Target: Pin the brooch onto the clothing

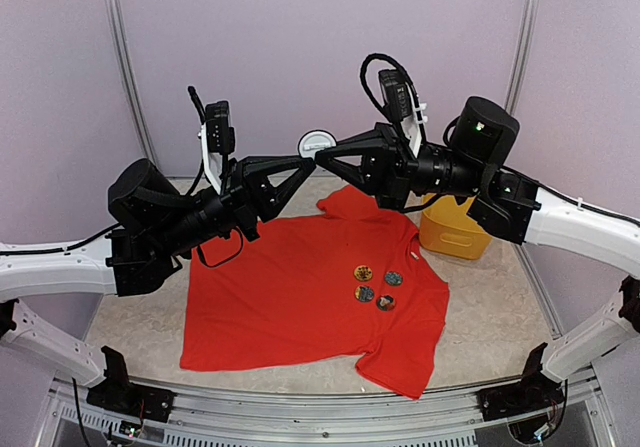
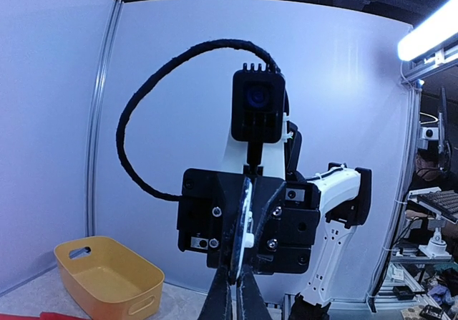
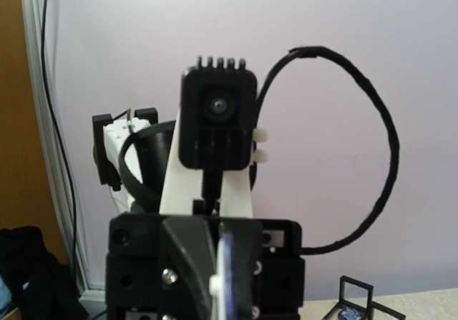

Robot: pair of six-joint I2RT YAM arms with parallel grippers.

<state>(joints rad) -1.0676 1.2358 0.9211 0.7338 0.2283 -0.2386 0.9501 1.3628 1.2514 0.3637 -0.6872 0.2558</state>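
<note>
my left claw (image 1: 306,160) and right claw (image 1: 323,155) meet tip to tip over the red t-shirt (image 1: 290,287) spread on the bench (image 1: 495,317), both nipped tight on one brooch (image 1: 315,143); yellow basket (image 1: 452,237) just beside its far sleeve.

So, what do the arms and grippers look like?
The left arm and right arm have white links and bulky black joint housings. The left gripper and right gripper are black, with tapering fingers, a white bracket and a small black camera fed by a looped black cable. A green light glows on the right arm.
</note>
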